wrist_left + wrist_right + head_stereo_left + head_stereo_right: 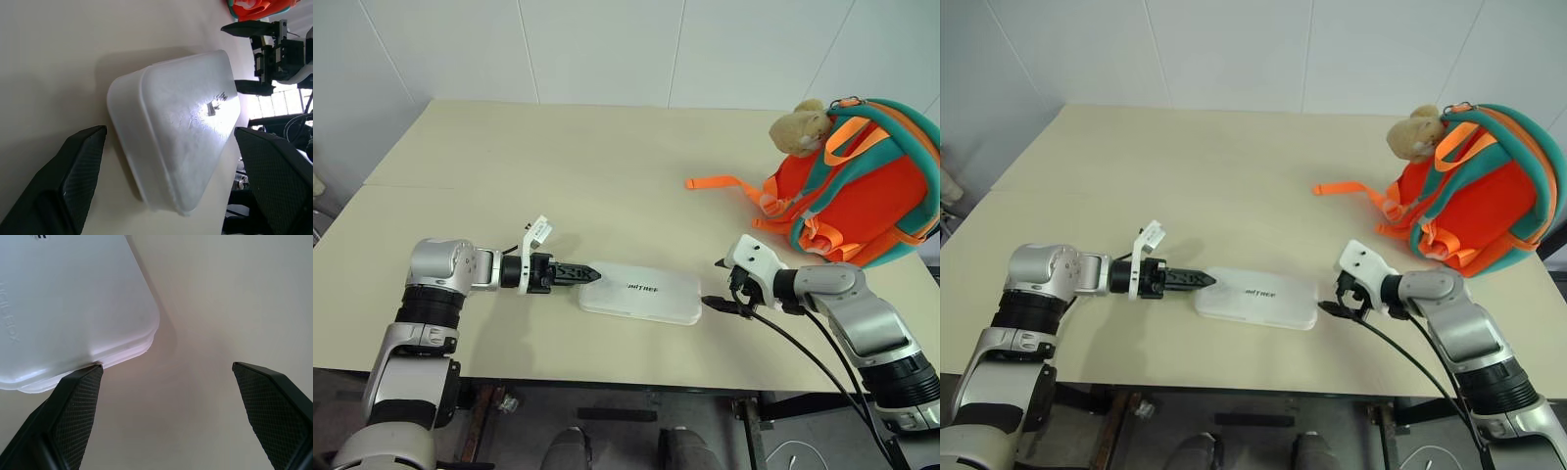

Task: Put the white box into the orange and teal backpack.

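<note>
Near the table's (607,166) front edge the white box (641,292) lies flat, between both grippers. Left gripper (579,276) spread wide at its left end, right gripper (717,302) spread wide just off its right end; neither holds it. Orange and teal backpack (862,196) stands well apart at the far right.

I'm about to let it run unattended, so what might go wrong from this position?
Both pincers stand open at the white box, the left pincer at one short end, the right pincer at the other. Squeezed only at its ends, the flat box may slip or tilt. The orange and teal backpack shows no visible opening, so insertion could stall. Its loose orange strap might snag.
</note>
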